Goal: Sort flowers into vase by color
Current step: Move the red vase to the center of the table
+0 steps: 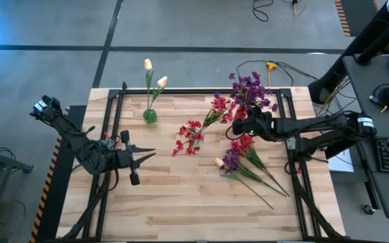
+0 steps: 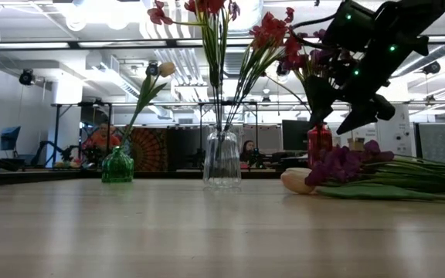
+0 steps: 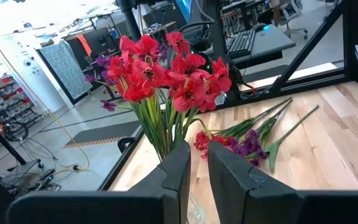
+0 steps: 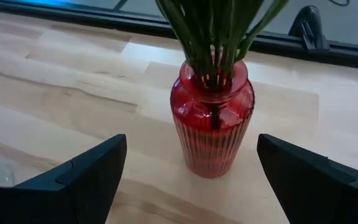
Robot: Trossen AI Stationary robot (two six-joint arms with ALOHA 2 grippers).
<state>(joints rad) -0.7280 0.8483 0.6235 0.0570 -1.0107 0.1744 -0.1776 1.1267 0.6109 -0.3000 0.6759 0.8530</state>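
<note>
A: Right gripper (image 1: 238, 125), from above, hangs over the red vase right of the tabletop's (image 1: 181, 196) centre, near the purple flowers (image 1: 252, 91) in it. Where's the left one?

B: Left gripper (image 1: 148, 156) waits high on the left side, fingers almost together, holding nothing. From above you also get the whole sort: cream tulips (image 1: 152, 75) in the green vase (image 1: 150, 115), red flowers (image 1: 191, 135) in the middle, and a loose bunch (image 1: 245, 162) lying flat by the right arm.

A: Low view?

B: It shows what the top view hides: the clear vase (image 2: 222, 161) under the red blooms, and how tall those stems stand. The right gripper (image 2: 338, 104) sits high among the purple heads, the loose bunch (image 2: 361, 174) and one cream bud (image 2: 296, 180) lying below it.

A: Left wrist view just looks past its own near-shut fingers (image 3: 225, 174) at the red flowers (image 3: 166, 74).

B: Right wrist view settles the rest: fingers (image 4: 86, 174) spread wide either side of the red vase (image 4: 213, 118), touching nothing, green stems (image 4: 213, 31) rising between.

A: Risk?

B: I'd say snagging. If that arm pulls away sideways, a finger could catch a stem or nudge the narrow vase and tip it. Going for the loose bunch, it may also drag several stems at once, colours mixed.
</note>
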